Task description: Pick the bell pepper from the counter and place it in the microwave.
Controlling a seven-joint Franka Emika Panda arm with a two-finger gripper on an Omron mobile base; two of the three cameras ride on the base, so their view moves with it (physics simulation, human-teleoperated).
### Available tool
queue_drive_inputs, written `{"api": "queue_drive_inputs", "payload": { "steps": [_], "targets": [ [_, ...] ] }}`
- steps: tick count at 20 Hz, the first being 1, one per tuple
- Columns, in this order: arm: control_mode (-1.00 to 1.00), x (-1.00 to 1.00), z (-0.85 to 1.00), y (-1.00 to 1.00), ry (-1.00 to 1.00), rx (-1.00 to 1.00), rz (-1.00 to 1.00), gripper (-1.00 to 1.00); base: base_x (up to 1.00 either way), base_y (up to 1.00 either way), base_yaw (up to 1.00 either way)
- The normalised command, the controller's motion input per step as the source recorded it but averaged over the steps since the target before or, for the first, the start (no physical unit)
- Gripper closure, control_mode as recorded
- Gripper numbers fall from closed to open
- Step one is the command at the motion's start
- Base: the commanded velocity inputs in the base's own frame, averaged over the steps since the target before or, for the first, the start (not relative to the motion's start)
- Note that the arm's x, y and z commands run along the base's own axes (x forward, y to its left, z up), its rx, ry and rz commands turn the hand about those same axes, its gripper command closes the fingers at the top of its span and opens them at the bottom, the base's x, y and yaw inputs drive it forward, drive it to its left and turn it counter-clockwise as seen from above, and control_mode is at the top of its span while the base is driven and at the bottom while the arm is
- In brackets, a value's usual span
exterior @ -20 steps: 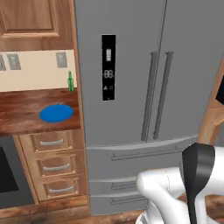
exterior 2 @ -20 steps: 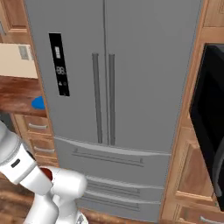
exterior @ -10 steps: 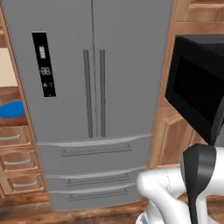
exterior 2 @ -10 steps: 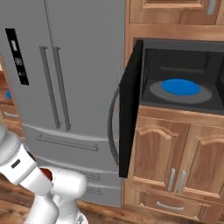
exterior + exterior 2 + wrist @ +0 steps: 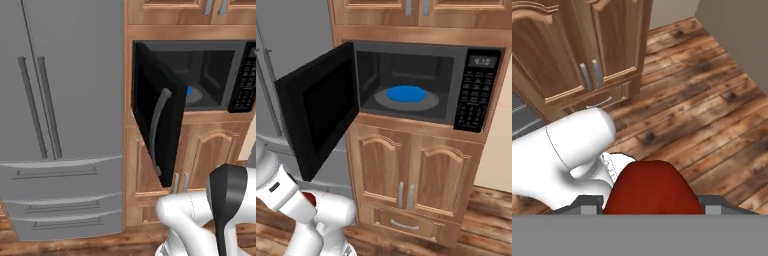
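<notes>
The dark red bell pepper (image 5: 649,186) sits low in the hand view, held between the two small dark fingertips of my gripper (image 5: 649,204), which is shut on it above the wooden floor. The black microwave (image 5: 421,82) stands open at chest height in the cabinet wall, and its dark cavity shows a grey turntable (image 5: 382,100) carrying a blue plate (image 5: 406,93). From the left base view the microwave (image 5: 220,75) is partly hidden by its own door (image 5: 155,120). The counter is out of view.
The microwave door (image 5: 321,110) swings out to the left and juts into the room. A grey fridge (image 5: 60,115) stands to the left. Wooden cabinet doors (image 5: 421,175) sit below the microwave, with plank floor (image 5: 712,100) in front.
The base has driven to the right, so both base views have slid from the fridge and counter to the open microwave. The bell pepper stays in the gripper.
</notes>
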Motion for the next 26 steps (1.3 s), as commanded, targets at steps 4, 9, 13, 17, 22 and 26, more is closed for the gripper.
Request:
{"api": "queue_drive_inputs", "payload": {
  "steps": [4,9,13,17,22,26],
  "targets": [
    [1.0,0.0,0.0,0.0,0.0,0.0,0.0,1.0,0.42,-0.97,0.13],
    [1.0,0.0,0.0,0.0,0.0,0.0,0.0,1.0,0.93,-0.45,0.27],
    [1.0,0.0,0.0,0.0,0.0,0.0,0.0,1.0,0.77,-0.15,0.27],
    [1.0,0.0,0.0,0.0,0.0,0.0,0.0,1.0,0.45,-0.03,0.25],
    [1.0,0.0,0.0,0.0,0.0,0.0,0.0,1.0,0.01,-0.03,0.08],
    [-1.0,0.57,0.01,0.0,-0.01,0.02,0.04,1.0,0.0,0.0,0.0]
  ]
}}
